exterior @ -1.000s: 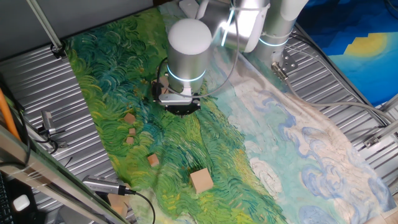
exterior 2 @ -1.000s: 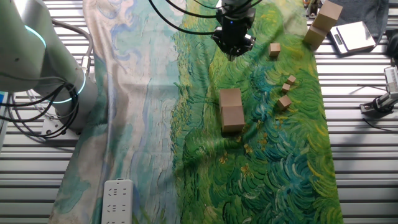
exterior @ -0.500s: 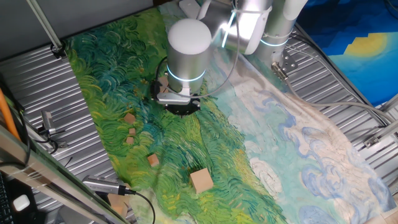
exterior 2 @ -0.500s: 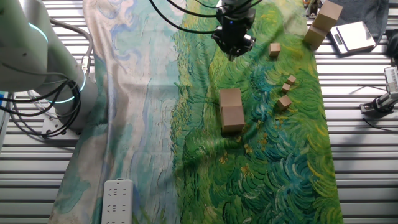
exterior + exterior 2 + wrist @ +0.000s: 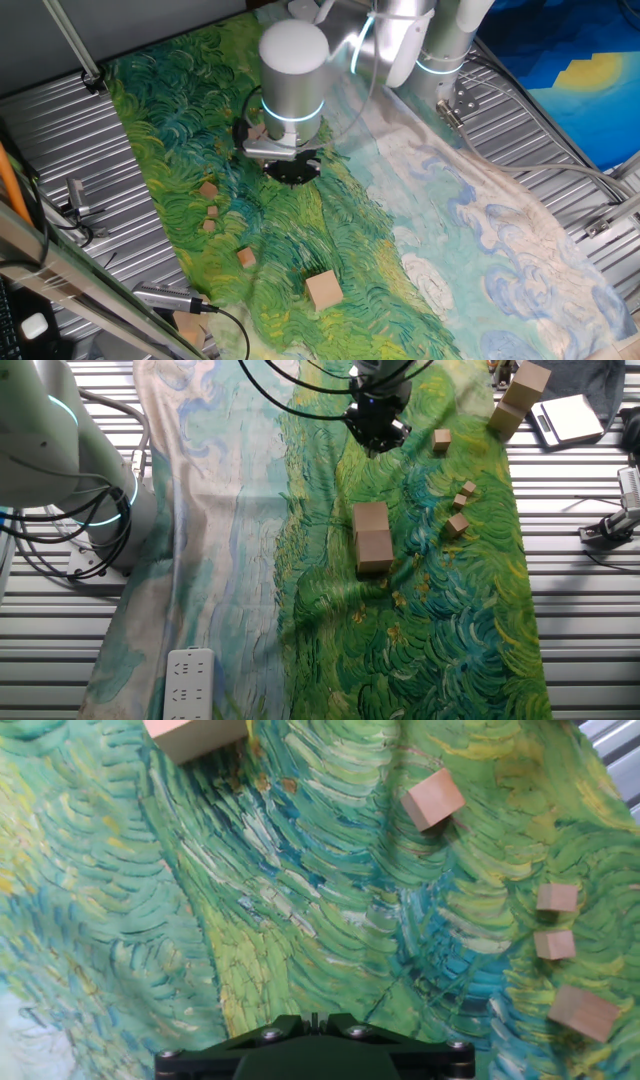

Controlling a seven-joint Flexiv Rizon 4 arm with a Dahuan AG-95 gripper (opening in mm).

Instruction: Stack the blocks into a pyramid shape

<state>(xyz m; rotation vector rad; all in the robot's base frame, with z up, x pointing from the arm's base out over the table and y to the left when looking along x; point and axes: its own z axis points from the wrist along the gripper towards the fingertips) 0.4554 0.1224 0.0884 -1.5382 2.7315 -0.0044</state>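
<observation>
Light-tan wooden blocks lie scattered on the green painted cloth. The largest block on the cloth (image 5: 373,535) (image 5: 323,290) shows at the top edge of the hand view (image 5: 195,735). A smaller block (image 5: 432,798) (image 5: 456,525) lies to its right. Two tiny blocks (image 5: 557,897) (image 5: 554,944) sit close together. Another small block (image 5: 583,1012) (image 5: 441,439) lies just beside my gripper (image 5: 375,444) (image 5: 287,172). My gripper (image 5: 315,1018) hovers over bare cloth, shut, with nothing between its fingers.
Two larger blocks (image 5: 530,378) (image 5: 506,418) stand at the cloth's far corner beside a small scale (image 5: 565,418). A white power strip (image 5: 188,682) lies on the pale end of the cloth. Ribbed metal table (image 5: 60,140) surrounds the cloth, with camera mounts and cables along the edges.
The hand has turned slightly in place. No block has moved.
</observation>
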